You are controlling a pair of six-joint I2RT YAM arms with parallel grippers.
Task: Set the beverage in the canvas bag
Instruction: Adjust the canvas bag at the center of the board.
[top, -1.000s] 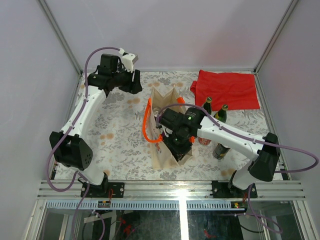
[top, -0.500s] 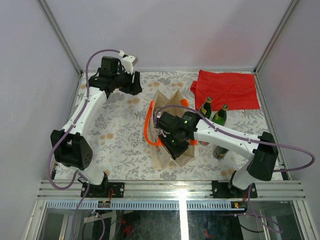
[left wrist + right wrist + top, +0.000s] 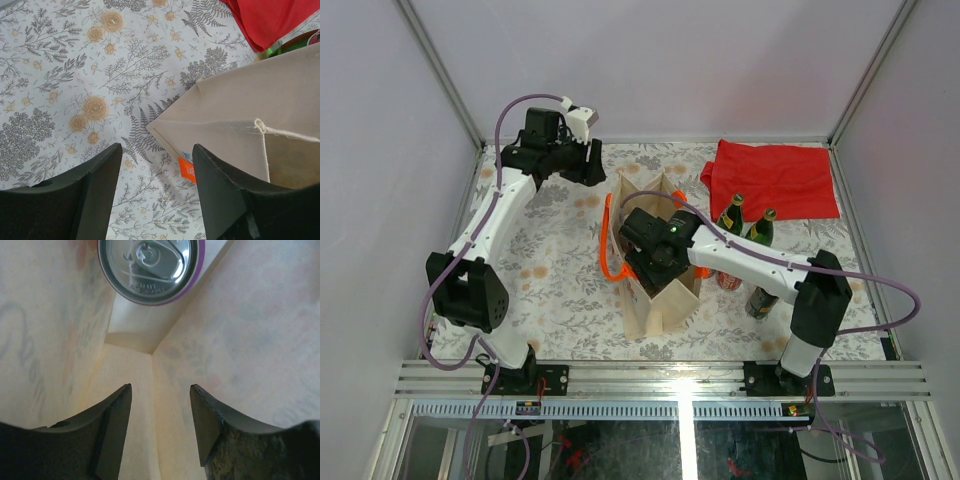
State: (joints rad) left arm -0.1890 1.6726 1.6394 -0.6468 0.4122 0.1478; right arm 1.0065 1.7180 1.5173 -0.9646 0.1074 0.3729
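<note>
The right gripper (image 3: 160, 388), jaws apart inside the bag (image 3: 250, 340) above the can (image 3: 150, 265), may snag and tip it when leaving; left gripper (image 3: 156, 152) apart too

one canvas bag (image 3: 660, 305), one can (image 3: 150, 267), two green bottles (image 3: 733, 214) (image 3: 761, 228), one red cloth (image 3: 775, 178).

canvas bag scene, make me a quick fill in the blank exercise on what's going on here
The can inside the canvas bag has a ___ rim.
The right gripper is ___, holding nothing.
The bag's handles are ___.
The flat cloth is ___.
Missing words: purple, open, orange, red
</note>
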